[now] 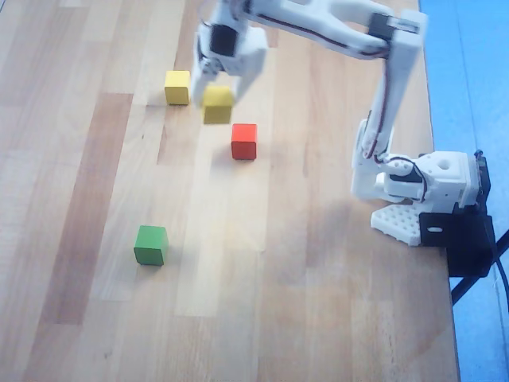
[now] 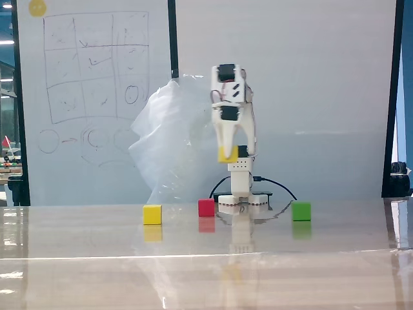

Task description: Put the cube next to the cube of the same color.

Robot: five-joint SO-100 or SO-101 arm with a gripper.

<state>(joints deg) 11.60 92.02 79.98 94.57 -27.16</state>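
Note:
My gripper (image 1: 218, 94) (image 2: 228, 152) is shut on a yellow cube (image 1: 217, 104) (image 2: 227, 154) and holds it well above the table. In the overhead view that held cube appears just right of the other yellow cube (image 1: 177, 87), which rests on the table. The fixed view shows the resting yellow cube (image 2: 152, 214) at the left, lower than the held cube and left of it.
A red cube (image 1: 244, 141) (image 2: 206, 207) sits on the table below and right of the held cube in the overhead view. A green cube (image 1: 150, 244) (image 2: 301, 210) lies apart. The arm's base (image 1: 421, 187) stands at the table's right edge.

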